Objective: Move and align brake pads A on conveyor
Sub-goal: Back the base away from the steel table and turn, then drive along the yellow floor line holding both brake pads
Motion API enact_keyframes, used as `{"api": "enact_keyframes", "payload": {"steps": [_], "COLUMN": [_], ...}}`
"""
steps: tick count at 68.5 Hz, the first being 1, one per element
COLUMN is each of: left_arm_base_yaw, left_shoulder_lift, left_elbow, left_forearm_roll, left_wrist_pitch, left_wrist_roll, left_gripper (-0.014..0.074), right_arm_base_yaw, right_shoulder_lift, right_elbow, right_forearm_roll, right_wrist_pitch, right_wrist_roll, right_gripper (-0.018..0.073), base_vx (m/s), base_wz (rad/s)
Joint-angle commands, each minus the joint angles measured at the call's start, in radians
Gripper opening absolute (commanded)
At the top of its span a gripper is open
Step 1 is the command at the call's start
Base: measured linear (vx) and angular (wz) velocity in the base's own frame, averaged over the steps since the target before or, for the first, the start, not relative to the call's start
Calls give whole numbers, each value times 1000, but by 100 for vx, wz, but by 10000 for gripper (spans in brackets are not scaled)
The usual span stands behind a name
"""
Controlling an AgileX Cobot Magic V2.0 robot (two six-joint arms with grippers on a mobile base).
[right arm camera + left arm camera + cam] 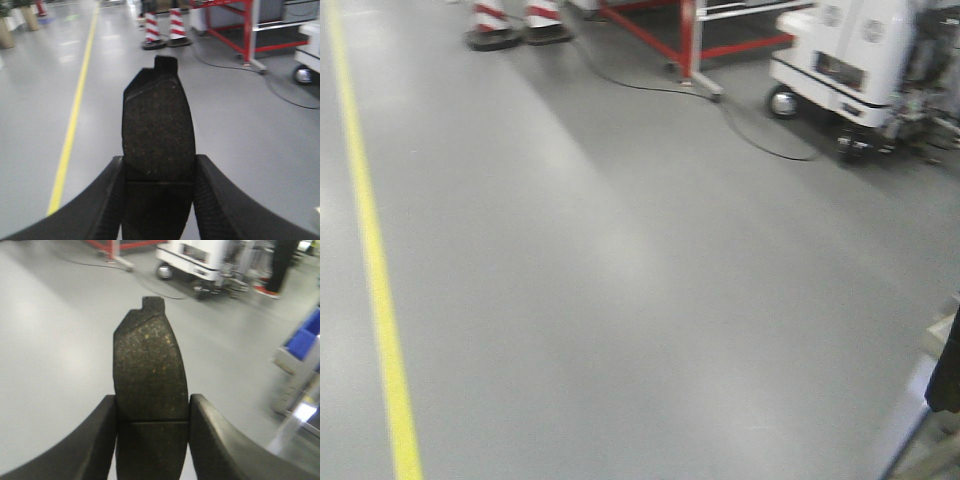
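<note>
In the left wrist view my left gripper (pixel 152 407) is shut on a dark grey brake pad (pixel 149 365), which stands on end between the fingers with its grooved middle at the fingertips and a notched tab on top. In the right wrist view my right gripper (pixel 159 167) is shut the same way on a second brake pad (pixel 157 122). Both pads hang in the air above grey floor. The conveyor is out of view. Neither gripper shows in the front view.
Grey factory floor (pixel 620 280) with a yellow line (pixel 375 270) at left. Striped cones (pixel 515 22), a red frame (pixel 685 35), a floor cable (pixel 760 140) and a white wheeled machine (pixel 845 60) lie ahead. A rack with blue bins (pixel 302 340) stands at the right.
</note>
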Motion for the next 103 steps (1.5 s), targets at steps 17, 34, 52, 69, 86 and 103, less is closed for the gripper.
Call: {"api": "enact_keyframes", "payload": {"steps": [17, 34, 52, 69, 86, 103], "left_arm_base_yaw": [-4, -4, -4, -4, -4, -4], "left_shoulder_lift": [12, 12, 12, 12, 12, 12], "left_elbow": [-27, -27, -27, -27, -27, -27], "left_forearm_roll": [8, 8, 8, 8, 8, 8], "left_wrist_pitch": [-92, -92, -92, -92, -92, -92], "left_wrist_roll": [-2, -2, -2, -2, -2, -2], "left_gripper": [-7, -7, -7, -7, -7, -7], "right_arm_base_yaw": [-4, -4, -4, -4, -4, -4], "right_shoulder_lift": [5, 5, 5, 5, 5, 5], "right_elbow": [-32, -32, -32, -32, -32, -32], "right_forearm_roll": [-15, -15, -15, -15, -15, -15], "right_wrist_pitch": [-97, -97, -97, -97, -97, -97], "right_wrist_roll": [-4, -4, -4, -4, -4, -4], "right_gripper": [-4, -4, -4, -4, -4, -4], "base_vx": [-18, -15, -7, 3, 10, 18], "base_wz": [76, 57, 41, 30, 17, 16]}}
